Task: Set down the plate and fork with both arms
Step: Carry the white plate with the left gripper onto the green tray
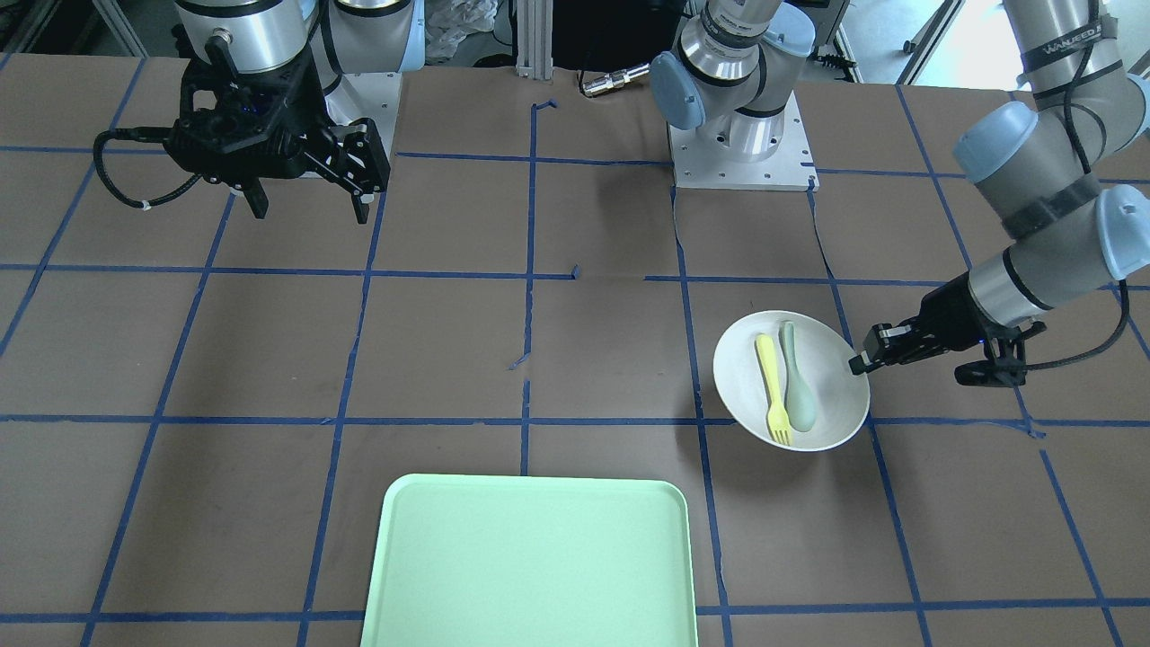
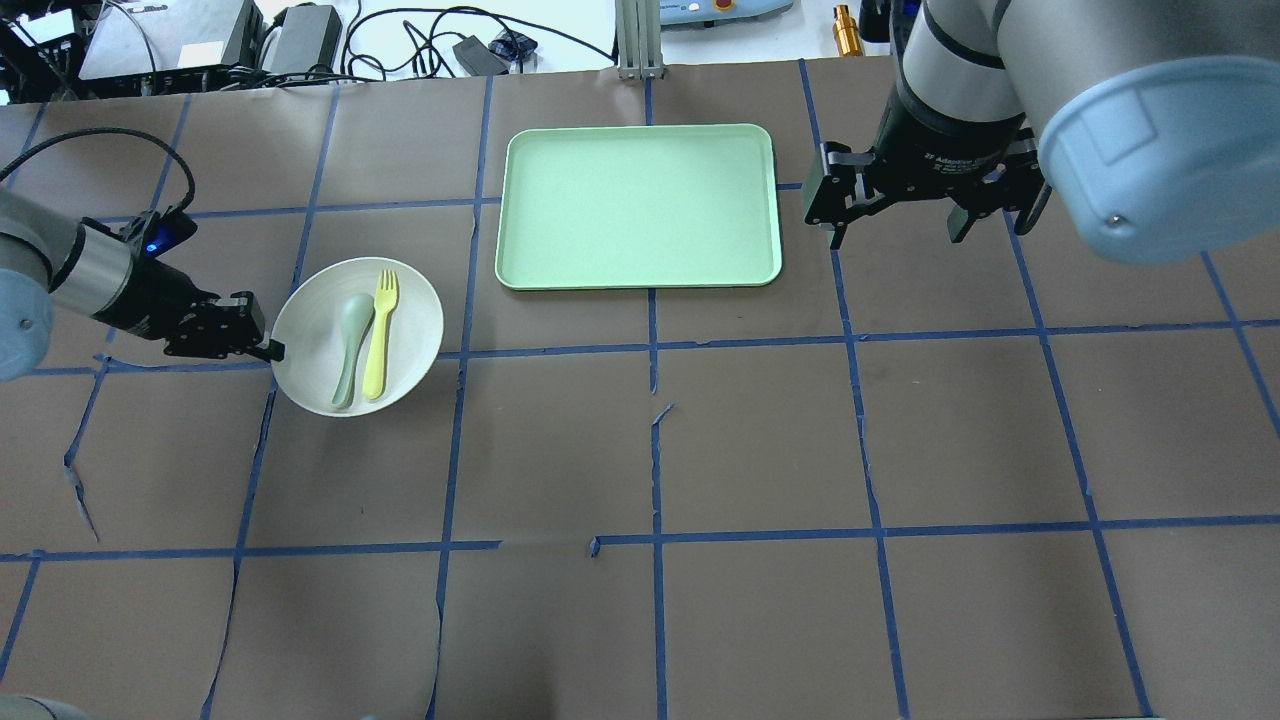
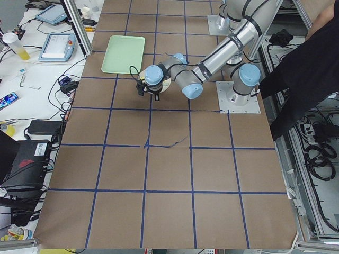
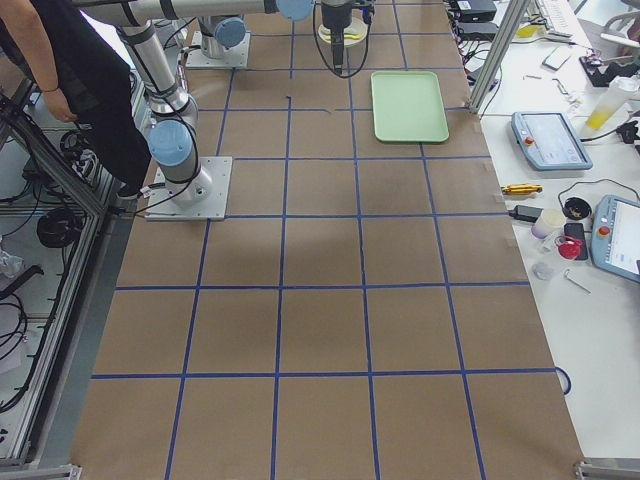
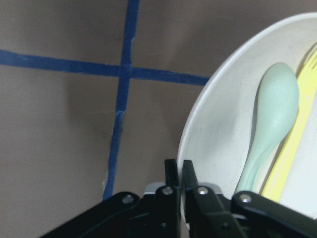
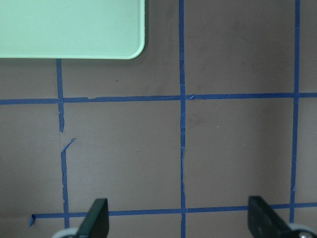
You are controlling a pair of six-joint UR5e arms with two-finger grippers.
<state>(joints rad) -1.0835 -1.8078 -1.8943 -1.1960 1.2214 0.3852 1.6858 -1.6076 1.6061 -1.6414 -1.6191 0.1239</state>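
Observation:
The off-white plate (image 1: 831,400) is on the robot's left side of the table, with the yellow fork (image 1: 771,386) and a grey-green spoon (image 1: 798,388) lying side by side in it. My left gripper (image 1: 858,362) is shut on the plate's rim; the left wrist view shows both fingers (image 5: 173,173) pinched on the plate's rim (image 5: 198,129). The plate is raised off the table. My right gripper (image 2: 897,232) is open and empty, hovering above the table just right of the tray.
The pale green tray (image 2: 640,205) lies at the table's far middle, its corner also in the right wrist view (image 6: 69,29). The brown table is marked with blue tape lines (image 2: 655,345). Cables and devices sit beyond the far edge.

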